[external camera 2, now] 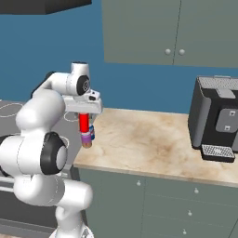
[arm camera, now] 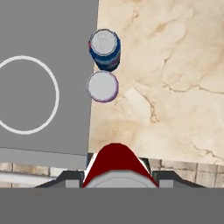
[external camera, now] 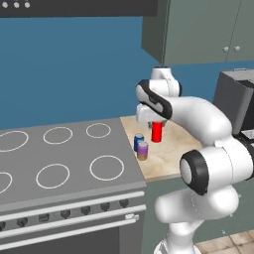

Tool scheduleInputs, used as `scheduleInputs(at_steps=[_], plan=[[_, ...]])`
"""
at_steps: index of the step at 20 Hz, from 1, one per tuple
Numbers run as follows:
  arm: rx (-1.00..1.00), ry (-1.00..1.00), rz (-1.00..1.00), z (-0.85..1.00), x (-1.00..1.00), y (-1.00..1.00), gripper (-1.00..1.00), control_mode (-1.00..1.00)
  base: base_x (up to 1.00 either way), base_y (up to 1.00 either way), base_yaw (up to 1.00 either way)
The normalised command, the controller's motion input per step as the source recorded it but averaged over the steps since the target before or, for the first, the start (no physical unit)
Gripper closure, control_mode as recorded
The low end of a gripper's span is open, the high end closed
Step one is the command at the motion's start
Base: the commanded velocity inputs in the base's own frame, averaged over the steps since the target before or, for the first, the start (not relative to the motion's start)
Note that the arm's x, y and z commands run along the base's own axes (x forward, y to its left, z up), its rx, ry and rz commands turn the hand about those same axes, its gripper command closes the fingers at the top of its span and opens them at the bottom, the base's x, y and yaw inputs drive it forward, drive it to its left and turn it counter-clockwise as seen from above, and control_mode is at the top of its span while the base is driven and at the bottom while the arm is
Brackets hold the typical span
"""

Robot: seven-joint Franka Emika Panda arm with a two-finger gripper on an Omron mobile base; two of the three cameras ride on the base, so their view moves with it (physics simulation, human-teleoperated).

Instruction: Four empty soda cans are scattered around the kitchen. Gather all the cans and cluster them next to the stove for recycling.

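Note:
My gripper (external camera: 157, 125) (external camera 2: 84, 116) (arm camera: 116, 177) is shut on a red soda can (external camera: 157, 131) (external camera 2: 84, 123) (arm camera: 114, 164), holding it upright in the air over the beige counter (external camera: 171, 154) (external camera 2: 153, 139) (arm camera: 175, 65). Below it, a blue can (external camera: 139, 142) (external camera 2: 91, 132) (arm camera: 105, 49) and a purple-pink can (external camera: 143, 150) (external camera 2: 86, 139) (arm camera: 102, 86) stand close together on the counter. Both stand right at the edge of the grey stove (external camera: 59, 154) (external camera 2: 9, 111) (arm camera: 43, 52). The red can hangs slightly to the counter side of that pair.
A black coffee machine (external camera: 238, 104) (external camera 2: 216, 121) stands at the counter's far right. Grey-green wall cabinets (external camera: 203, 30) (external camera 2: 172, 32) hang above. A broad stretch of counter lies between the cans and the machine. The stove's knobs (external camera: 64, 213) line its front.

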Motion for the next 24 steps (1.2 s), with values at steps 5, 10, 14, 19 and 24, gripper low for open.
scheduleInputs(at_steps=[5,10,14,19,24], plan=[[0.00,0.10,0.00,-0.68,-0.05,0.01,1.00,-1.00,0.00,0.00,0.00],[0.00,0.04,0.00,-0.79,0.00,0.16,1.00,-1.00,0.00,0.00,0.00],[0.00,0.00,0.00,-0.73,0.00,0.16,1.00,-1.00,0.00,0.00,0.00],[0.00,-0.05,0.00,-0.48,0.00,0.01,1.00,-1.00,0.00,0.00,0.00],[0.00,-0.10,0.00,-0.19,0.14,0.03,1.00,-1.00,0.00,0.00,0.00]])
